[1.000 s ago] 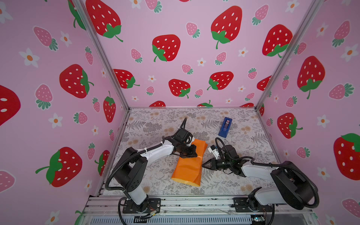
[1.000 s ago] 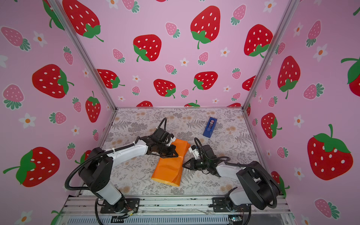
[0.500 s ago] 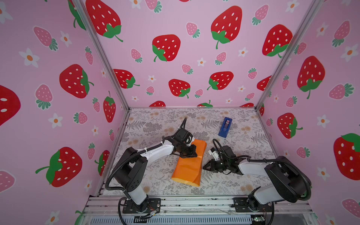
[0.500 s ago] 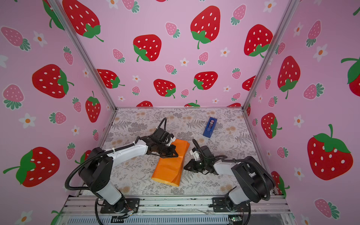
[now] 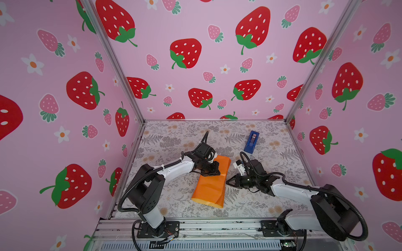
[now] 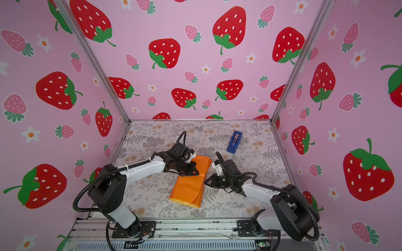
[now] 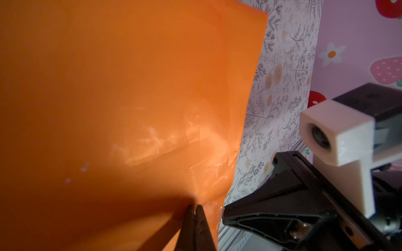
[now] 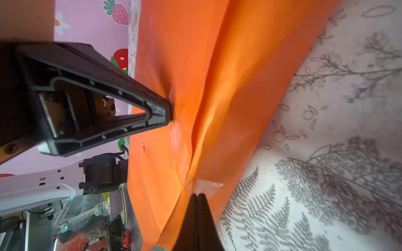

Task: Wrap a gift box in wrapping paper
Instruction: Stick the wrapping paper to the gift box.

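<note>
**While the seam is pinned: orange parcel, 2 closed grippers**

Since no black card shows in any view, the gift box is entered as hidden. It is judged to lie inside the wrapping paper point(image 5: 208, 184), which sits mid-table as a long folded sleeve, with the far end fuller and the near end flatter and open.

Step in hand, as judged: fixing the long seam. The sides are over the box, and the end flaps are not yet folded.

- Item 1, wrapping paper: glossy bright orange sheet, thin and faintly creased, with soft highlights. 1 lengthwise fold runs along the flank facing the right arm.
- Item 2, tape strip point(image 8: 203, 184): short, clear and shiny. It lies across that fold, with 1 end stopping short of the paper's edge.
- Item 3, left gripper point(image 5: 215, 172): black tapered jaws closed together with nothing between them, the tips pressing down on the paper's top face.
- Item 4, right gripper point(image 5: 227, 182): jaws closed tight, the tips touching the tape strip. Whether a sliver of tape is nipped between them cannot be told.
- Item 5, tape dispenser point(image 5: 251, 141): narrow, blue, hard plastic. It stands well apart toward the far right.
- Item 6, table covering point(image 5: 174, 139): grey floral print, matte.

Next move, as judged: rub the strip flat along the fold while the left tips pin the top. Light force is called for, since thin glossy paper dents and slides easily. The end flaps would follow.
</note>
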Motion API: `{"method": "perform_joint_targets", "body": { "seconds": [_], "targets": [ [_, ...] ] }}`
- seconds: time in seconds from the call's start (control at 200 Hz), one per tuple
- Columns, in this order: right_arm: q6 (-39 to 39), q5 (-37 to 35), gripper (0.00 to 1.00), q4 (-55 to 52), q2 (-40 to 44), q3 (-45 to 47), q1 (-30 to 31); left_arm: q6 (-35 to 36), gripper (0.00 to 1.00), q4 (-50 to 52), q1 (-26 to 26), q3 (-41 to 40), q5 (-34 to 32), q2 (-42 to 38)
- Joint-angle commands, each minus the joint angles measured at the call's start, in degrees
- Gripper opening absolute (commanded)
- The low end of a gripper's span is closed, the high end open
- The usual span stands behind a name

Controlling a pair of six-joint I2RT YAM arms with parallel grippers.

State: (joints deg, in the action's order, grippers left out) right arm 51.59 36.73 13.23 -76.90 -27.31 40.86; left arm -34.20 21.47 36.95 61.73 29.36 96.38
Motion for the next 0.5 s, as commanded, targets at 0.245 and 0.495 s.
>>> {"method": "perform_joint_targets", "body": {
  "seconds": [0.245, 0.495],
  "targets": [
    [2.17, 3.83, 0.0, 12.03, -10.33, -0.35, 1.32, 0.66, 0.0, 10.87, -0.83, -2.33, -7.66, 2.86],
    [-3.94, -9.7, 0.0, -10.24, -4.16, -1.96, 0.71, 0.36, 0.0, 11.51, -0.78, 0.21, -7.39, 1.11]
  ]
}}
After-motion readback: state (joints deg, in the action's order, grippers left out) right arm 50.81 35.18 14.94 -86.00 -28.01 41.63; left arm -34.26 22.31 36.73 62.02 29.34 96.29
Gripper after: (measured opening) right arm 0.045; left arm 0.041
